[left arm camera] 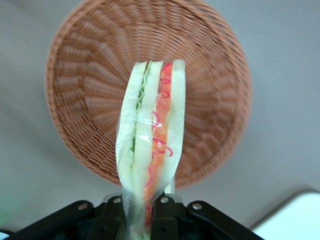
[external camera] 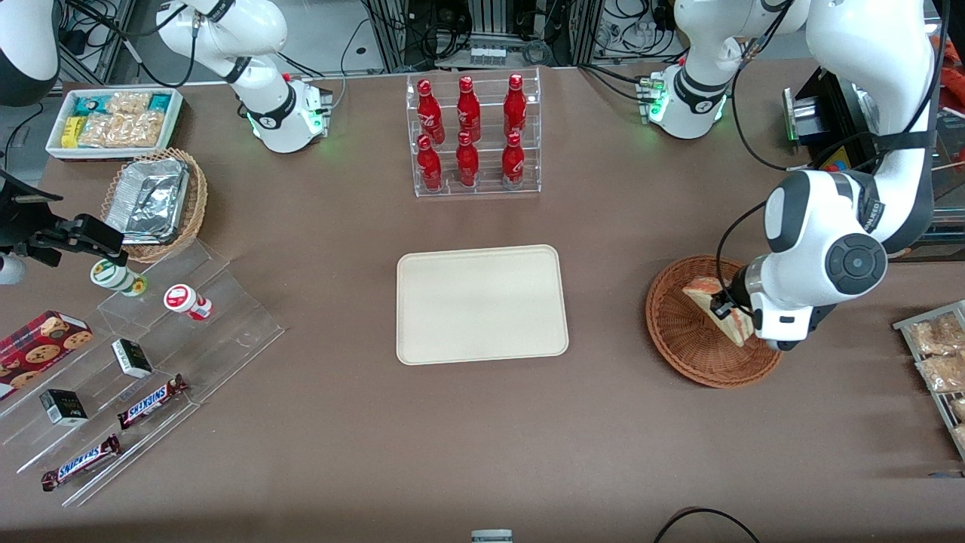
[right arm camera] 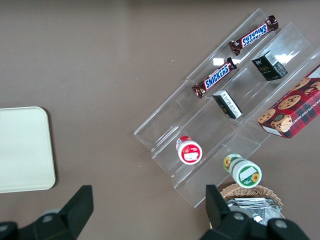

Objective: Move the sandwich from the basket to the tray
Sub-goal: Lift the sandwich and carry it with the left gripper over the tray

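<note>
The sandwich (external camera: 716,305), a wrapped wedge of pale bread with red and green filling (left arm camera: 152,135), hangs above the reddish-brown woven basket (external camera: 682,332), lifted clear of its floor (left arm camera: 95,100). My left gripper (external camera: 727,309) is shut on the sandwich, its black fingers (left arm camera: 165,220) pinching the wedge's narrow end. The basket holds nothing else. The cream-beige tray (external camera: 482,304) lies bare at the middle of the table, toward the parked arm's end from the basket; one corner of the tray (left arm camera: 295,220) shows in the left wrist view.
A clear rack of red bottles (external camera: 473,136) stands farther from the front camera than the tray. Toward the parked arm's end are a clear stepped stand with snack bars and cups (external camera: 151,362) and a tan basket of foil containers (external camera: 154,196). A rack of snack bags (external camera: 938,354) sits at the working arm's end.
</note>
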Robot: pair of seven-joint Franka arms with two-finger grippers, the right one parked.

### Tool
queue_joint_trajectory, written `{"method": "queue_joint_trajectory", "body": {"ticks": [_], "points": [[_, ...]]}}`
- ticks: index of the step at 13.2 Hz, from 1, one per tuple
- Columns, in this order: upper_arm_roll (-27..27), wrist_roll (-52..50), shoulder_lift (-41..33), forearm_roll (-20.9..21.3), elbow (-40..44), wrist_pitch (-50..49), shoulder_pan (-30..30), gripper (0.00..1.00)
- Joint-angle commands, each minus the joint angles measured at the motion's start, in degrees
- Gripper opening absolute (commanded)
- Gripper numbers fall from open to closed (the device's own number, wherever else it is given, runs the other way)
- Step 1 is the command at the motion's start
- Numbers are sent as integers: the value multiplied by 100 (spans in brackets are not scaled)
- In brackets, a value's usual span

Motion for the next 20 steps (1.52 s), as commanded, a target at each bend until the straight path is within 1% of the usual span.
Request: {"method": "queue_joint_trajectory", "body": {"ticks": [1, 2, 4, 7, 9, 11, 13, 14, 15, 17, 18, 20], "points": [[-509, 92, 109, 21, 187, -55, -34, 0], [-711, 171, 214, 30, 327, -64, -60, 0], [-888, 259, 259, 30, 381, -46, -208, 0], [-959, 785, 513, 13, 407, 331, -840, 0], [-959, 673, 1003, 4, 914, 341, -1402, 0], [-950, 454, 1470, 74, 1451, 323, -1781, 0], [-950, 427, 1796, 66, 1724, 358, -2115, 0], [-942, 374, 2023, 74, 2039, 341, -2273, 0], [-933, 148, 2243, 83, 2295, 332, -2423, 0], [-915, -257, 2551, 406, 2638, 349, -2687, 0], [-915, -433, 2718, 487, 2831, 349, -2723, 0], [-915, -557, 3000, 496, 3148, 341, -2880, 0]]}}
